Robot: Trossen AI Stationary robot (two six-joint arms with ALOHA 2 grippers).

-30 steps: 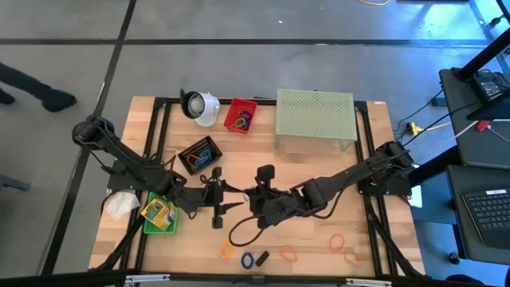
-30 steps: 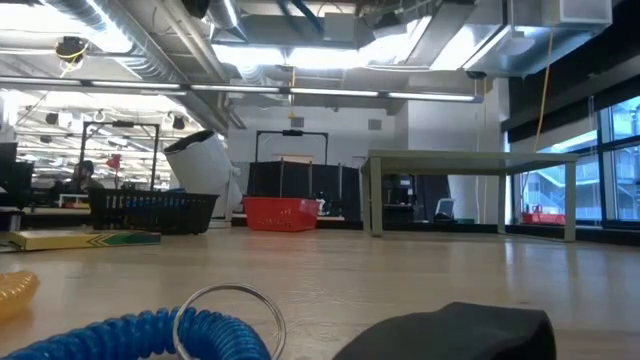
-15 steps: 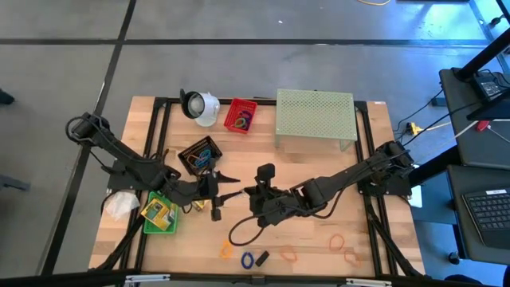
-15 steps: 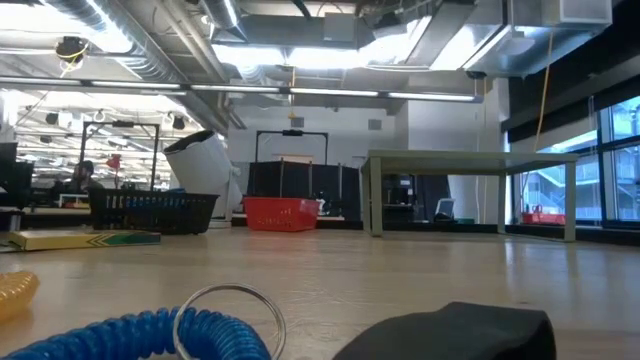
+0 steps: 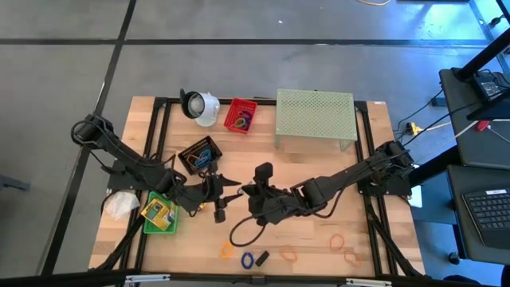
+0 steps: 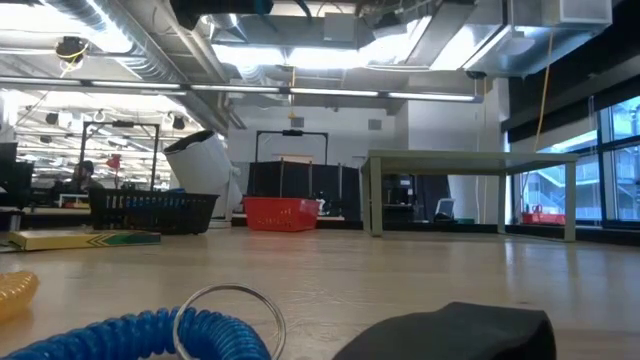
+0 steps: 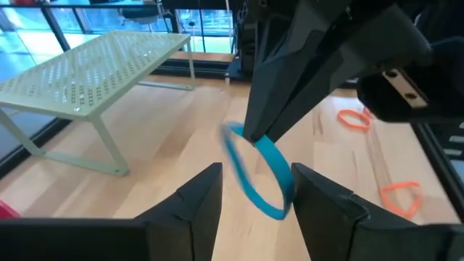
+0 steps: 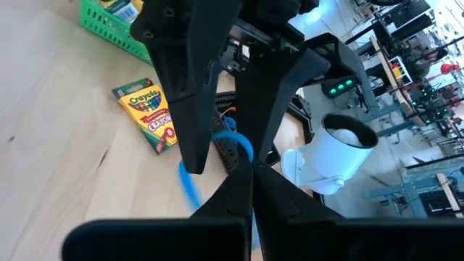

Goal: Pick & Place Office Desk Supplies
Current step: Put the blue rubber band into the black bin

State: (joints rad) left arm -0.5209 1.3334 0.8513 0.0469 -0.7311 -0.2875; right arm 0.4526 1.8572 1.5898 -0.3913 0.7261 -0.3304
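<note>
Grippers were met nose to nose over the middle of the wooden table (image 5: 351,255). The right gripper (image 7: 250,134) was seen with its fingers pressed together on a blue rubber band (image 7: 259,177), which hung from the tips as a loop. The left gripper (image 7: 250,199) was held with its fingers apart, one on each side of that loop; whether they touched it could not be told. A crayon box (image 8: 151,116) was laid flat on the wood just beside the left arm, and a green basket (image 5: 159,215) was placed near the table's left edge. A black basket (image 5: 199,153), a red basket (image 5: 239,116), a white cup-shaped object (image 5: 199,106) and a pale green mesh stand (image 5: 315,115) were set farther back. Orange rubber bands (image 5: 341,243) were scattered near the front edge.
</note>
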